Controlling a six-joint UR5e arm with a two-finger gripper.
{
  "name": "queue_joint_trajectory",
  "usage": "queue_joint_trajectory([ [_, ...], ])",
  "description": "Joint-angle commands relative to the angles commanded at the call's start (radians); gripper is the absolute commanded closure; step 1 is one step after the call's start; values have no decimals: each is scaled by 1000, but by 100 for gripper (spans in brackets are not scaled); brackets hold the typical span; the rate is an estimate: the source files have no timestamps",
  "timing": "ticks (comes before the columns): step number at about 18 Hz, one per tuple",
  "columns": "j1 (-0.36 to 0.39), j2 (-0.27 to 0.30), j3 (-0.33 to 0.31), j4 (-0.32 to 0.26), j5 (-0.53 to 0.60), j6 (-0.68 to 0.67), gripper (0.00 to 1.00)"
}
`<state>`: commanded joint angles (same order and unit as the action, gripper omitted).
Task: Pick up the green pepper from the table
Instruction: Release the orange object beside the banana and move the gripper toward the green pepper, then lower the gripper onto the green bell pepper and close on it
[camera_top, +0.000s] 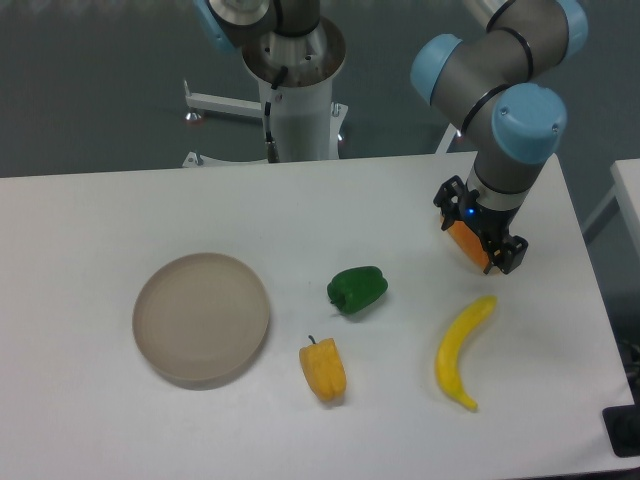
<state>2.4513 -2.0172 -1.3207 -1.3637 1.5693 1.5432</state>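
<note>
The green pepper (357, 289) is small, glossy and dark green, and lies on the white table (90, 220) near its middle. My gripper (478, 240) is to the right of it, well apart, pointing down over the table's right part. Its black fingers are open in front of an orange pepper (465, 241), of which only a part shows between them. I cannot tell whether the orange pepper rests on the table or hangs just above it.
A yellow pepper with a stem (323, 369) lies just in front of the green pepper. A banana (461, 352) lies at the front right, below the gripper. A round beige plate (201, 318) sits at the left. The robot base (297, 95) stands behind the table.
</note>
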Motion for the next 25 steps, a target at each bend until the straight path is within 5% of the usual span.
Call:
queue_joint_trajectory([
  [7, 0, 3, -6, 0, -6, -2, 0],
  [13, -3, 52, -107, 3, -103, -12, 0],
  [19, -54, 37, -175, 9, -118, -58, 0],
  [21, -71, 28, -205, 60, -167, -122, 0],
  [23, -92, 17, -257, 170, -196, -178, 0],
  [25, -115, 3, -278, 201, -196, -195, 0],
])
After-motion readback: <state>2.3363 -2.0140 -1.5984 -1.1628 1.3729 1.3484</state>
